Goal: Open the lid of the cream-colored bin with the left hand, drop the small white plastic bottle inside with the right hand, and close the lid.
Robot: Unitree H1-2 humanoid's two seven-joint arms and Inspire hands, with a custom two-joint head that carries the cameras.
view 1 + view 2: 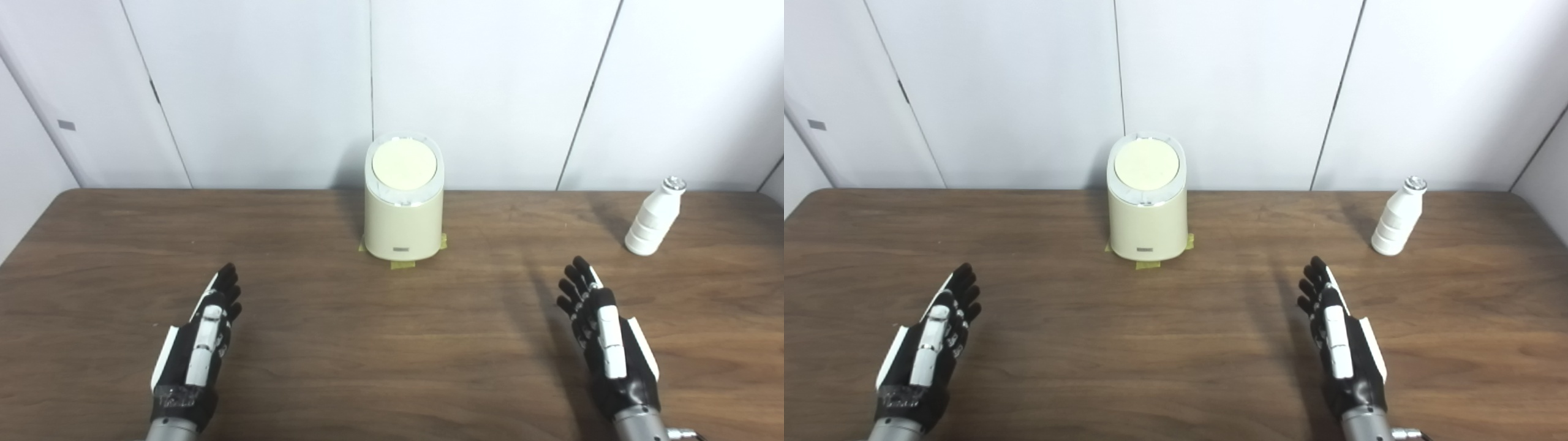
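Note:
The cream-colored bin (402, 214) stands upright at the far middle of the table, its round lid (404, 163) down flat. A small white plastic bottle (654, 217) with a silver cap stands upright at the far right. My left hand (202, 343) hovers low over the near left of the table, open, fingers stretched forward, holding nothing. My right hand (603, 334) is at the near right, open too and empty, well short of the bottle. Both hands are far from the bin.
The brown wooden table (343, 331) ends at a white panelled wall (490, 86) just behind the bin. Yellow tape tabs (402, 264) mark the bin's base. Bare tabletop lies between the two hands.

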